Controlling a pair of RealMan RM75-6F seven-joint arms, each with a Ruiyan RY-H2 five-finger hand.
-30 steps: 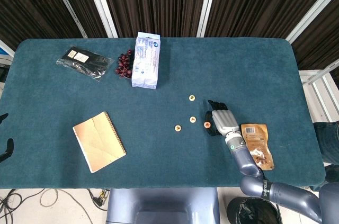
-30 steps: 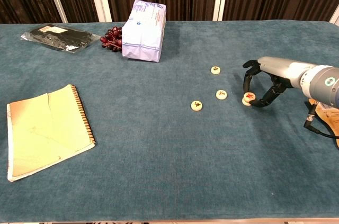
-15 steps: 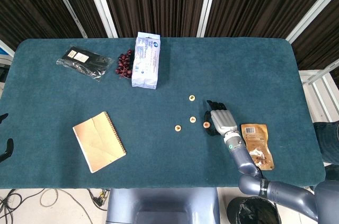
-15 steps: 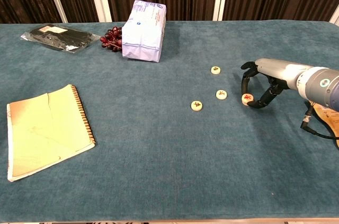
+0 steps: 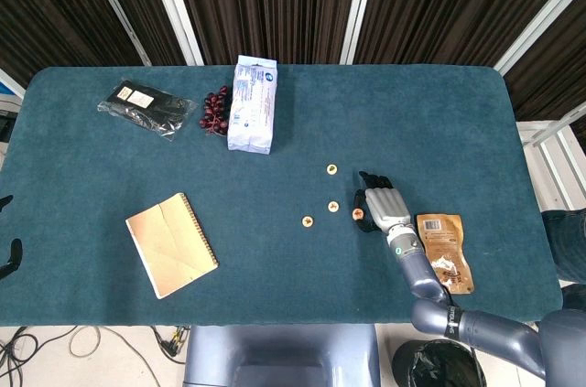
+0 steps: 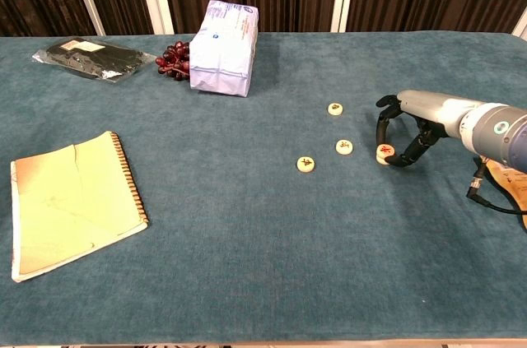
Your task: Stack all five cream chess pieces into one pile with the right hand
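On the teal surface (image 5: 439,122) we see 3 loose cream pieces; right robot hand (image 6: 401,136) pinches a red-marked piece (image 6: 384,151) at 3 o'clock. Pile barely begun.

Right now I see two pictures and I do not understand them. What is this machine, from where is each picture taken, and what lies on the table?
It is a robot with two arms ending in human-like hands. One picture looks down from its head, the other looks forward from its chest.

The right hand has its fingers curled around a cream chess piece with a red mark; whether it is lifted off the blue table I cannot tell. Three more cream pieces lie apart beside it.

Also there: a notebook, a white packet, dark grapes, a black bag and a brown pouch. The left hand waits at the edge.
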